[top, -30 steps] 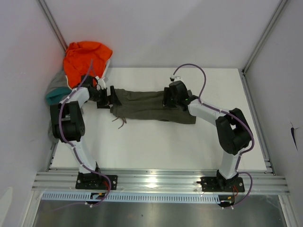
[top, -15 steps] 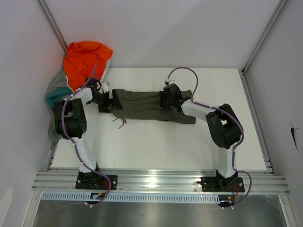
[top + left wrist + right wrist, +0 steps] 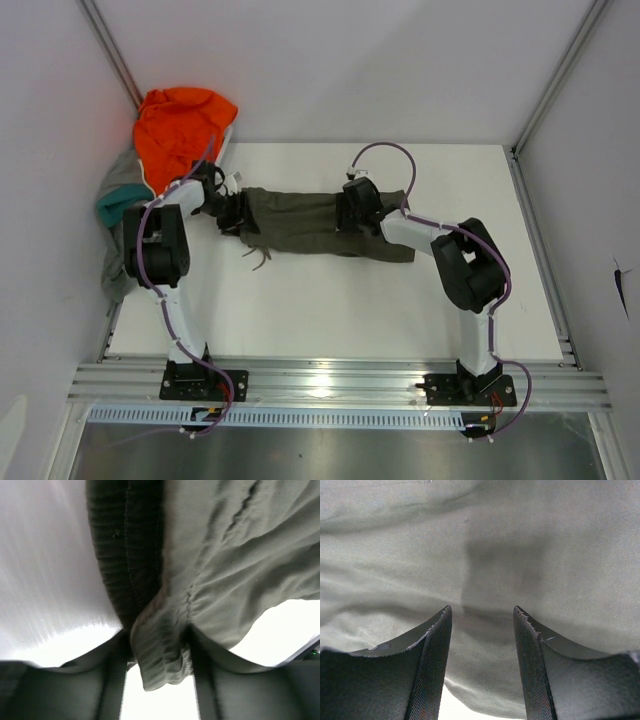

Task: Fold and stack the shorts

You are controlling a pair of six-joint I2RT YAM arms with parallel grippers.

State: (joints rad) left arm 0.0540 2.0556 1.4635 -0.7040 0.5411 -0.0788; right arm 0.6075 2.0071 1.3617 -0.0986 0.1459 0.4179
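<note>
L gripper [image 3: 159,652] clamped on olive shorts [image 3: 305,222] waistband | R gripper [image 3: 482,612] jaws apart over same

Olive green shorts [image 3: 320,222] flat across the far table [image 3: 330,300]; grey shorts [image 3: 117,173] crumpled at its left edge.

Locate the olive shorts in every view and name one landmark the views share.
Top external: olive shorts lie stretched across the far middle of the white table.
Left wrist: olive shorts fill the upper right, with the waistband fold hanging at bottom centre.
Right wrist: olive shorts fill nearly the whole frame.
Shared landmark: the white table, only a bottom sliver in the right wrist view.
</note>
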